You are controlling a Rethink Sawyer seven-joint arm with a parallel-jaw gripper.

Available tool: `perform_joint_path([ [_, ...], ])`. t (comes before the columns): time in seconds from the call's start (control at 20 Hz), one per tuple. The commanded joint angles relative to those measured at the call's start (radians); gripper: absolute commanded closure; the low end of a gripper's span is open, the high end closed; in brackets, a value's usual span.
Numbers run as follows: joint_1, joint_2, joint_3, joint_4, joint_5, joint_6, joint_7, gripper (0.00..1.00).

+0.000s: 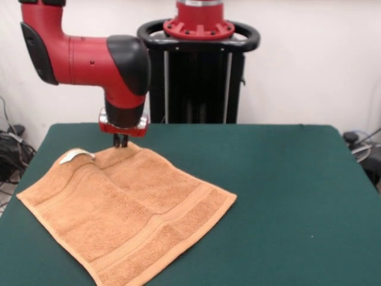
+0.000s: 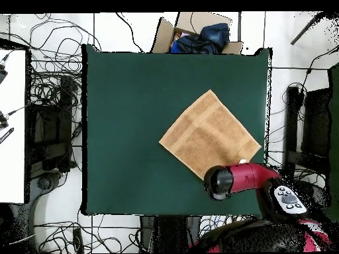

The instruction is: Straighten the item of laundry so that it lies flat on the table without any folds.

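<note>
The orange-tan towel (image 1: 125, 208) lies spread on the green table (image 1: 286, 196) at the left of the front view, one corner pointing to the near edge. A soft ridge runs from its far corner, and its white loop tag (image 1: 76, 155) sits at the far left edge. My gripper (image 1: 121, 142) hangs tilted at the towel's far corner, fingers close together and pinching the edge. In the overhead view the towel (image 2: 210, 134) lies as a diamond on the table (image 2: 132, 99), and the arm's head (image 2: 218, 182) hides the gripper.
The robot's black pedestal (image 1: 196, 71) stands behind the table. A cardboard box with blue cloth (image 2: 198, 34) sits beyond the table's near edge. Cables lie on the floor round the table. Green surface extends wide to the right of the towel in the front view.
</note>
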State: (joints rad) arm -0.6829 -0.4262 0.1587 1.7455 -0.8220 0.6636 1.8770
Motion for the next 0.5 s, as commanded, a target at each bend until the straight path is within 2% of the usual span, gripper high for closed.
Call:
perform_joint_path([
  [0.05,0.009,0.129,0.133,0.131,0.042,0.099,-0.201,1.0],
  [0.5,0.003,0.136,0.136,0.183,0.019,0.054,-0.16,1.0],
])
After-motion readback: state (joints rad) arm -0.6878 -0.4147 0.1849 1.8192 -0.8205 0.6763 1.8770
